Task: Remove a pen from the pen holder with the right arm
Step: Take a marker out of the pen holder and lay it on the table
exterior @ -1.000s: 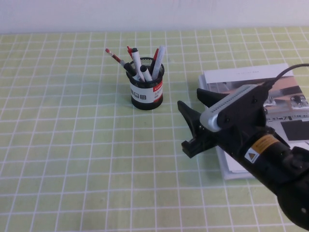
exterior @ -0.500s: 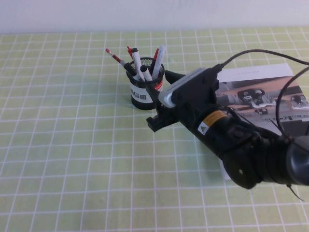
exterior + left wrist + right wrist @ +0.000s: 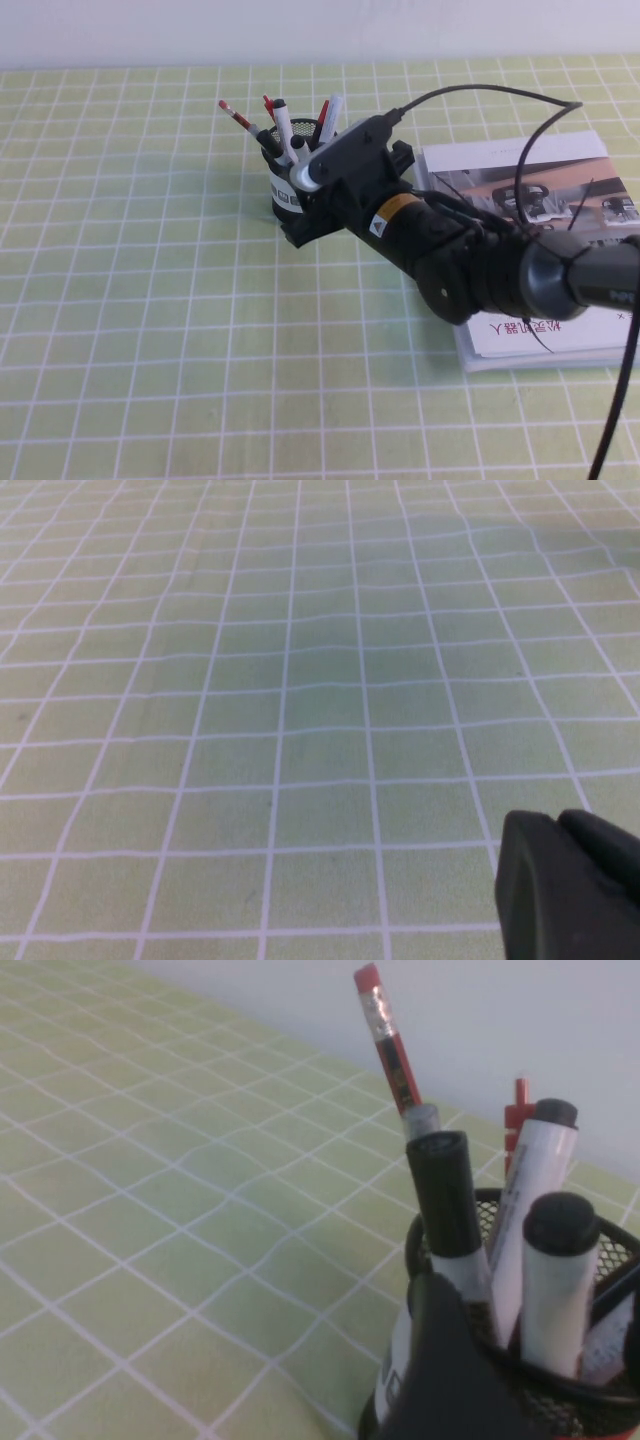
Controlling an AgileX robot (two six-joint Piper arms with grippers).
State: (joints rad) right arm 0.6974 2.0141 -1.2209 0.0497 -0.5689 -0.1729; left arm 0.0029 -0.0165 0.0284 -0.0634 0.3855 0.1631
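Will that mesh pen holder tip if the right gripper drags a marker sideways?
Probably light: open mesh pen holder, pens leaning tall, so likely tippy. Right gripper open at its rim; left gripper over the mat. Markers look smooth, possibly slippery.

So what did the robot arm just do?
The right gripper swung left from above the booklet to the pen holder, its fingers open beside the pens; nothing is gripped yet. The pen holder, pens and booklet stayed put. The left gripper hangs over the tablecloth, seen only by its own wrist camera.
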